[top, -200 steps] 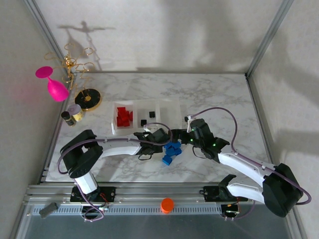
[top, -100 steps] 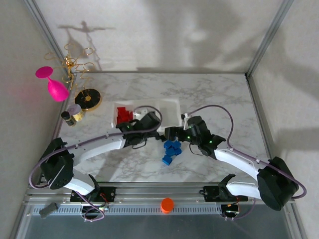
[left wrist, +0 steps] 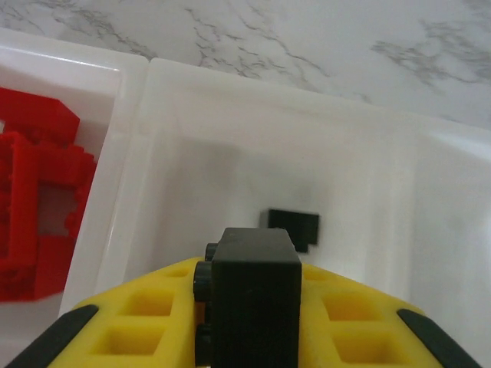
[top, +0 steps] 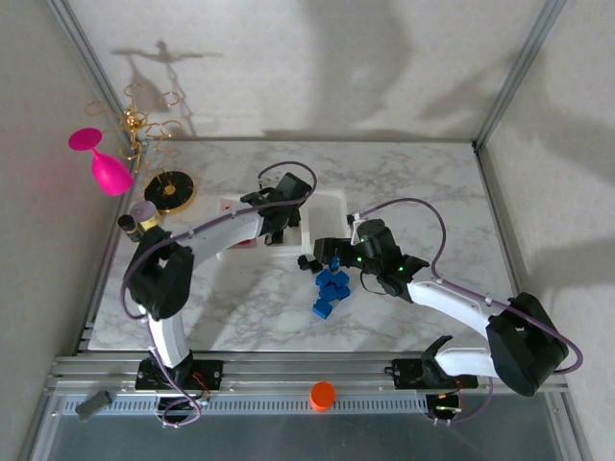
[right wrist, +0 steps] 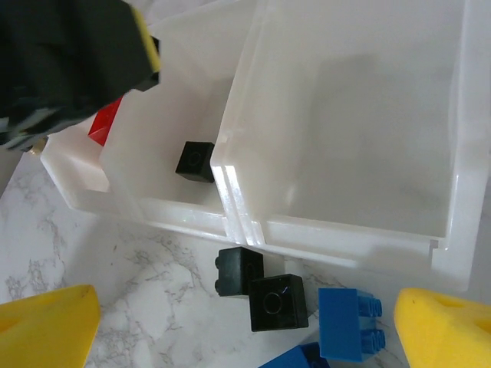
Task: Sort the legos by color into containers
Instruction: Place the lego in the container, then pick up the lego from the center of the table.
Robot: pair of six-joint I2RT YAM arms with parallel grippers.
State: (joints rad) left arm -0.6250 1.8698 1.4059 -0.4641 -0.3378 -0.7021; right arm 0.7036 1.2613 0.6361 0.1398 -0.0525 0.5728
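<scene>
My left gripper (left wrist: 249,307) is shut on a black lego (left wrist: 255,264) and hangs over the middle tray of the containers (left wrist: 146,115), where two black legos lie. Red legos (left wrist: 31,222) fill the left tray. From above, the left gripper (top: 279,225) is over the containers (top: 332,202). My right gripper (right wrist: 245,337) stands open above two black legos (right wrist: 261,287) on the table just in front of the containers (right wrist: 345,230). Blue legos (top: 332,288) lie in a loose pile below it; one blue lego (right wrist: 349,322) sits by the right finger. The right tray is empty.
At the table's left stand a pink goblet (top: 106,168), a gold wire stand (top: 139,120), a black-and-gold disc (top: 173,190) and a small bottle (top: 142,219). An orange cap (top: 322,394) rests on the front rail.
The left arm has swung away from the blue pile and back over the trays with the black lego in its grip. The right gripper has slid slightly left towards the black legos.
</scene>
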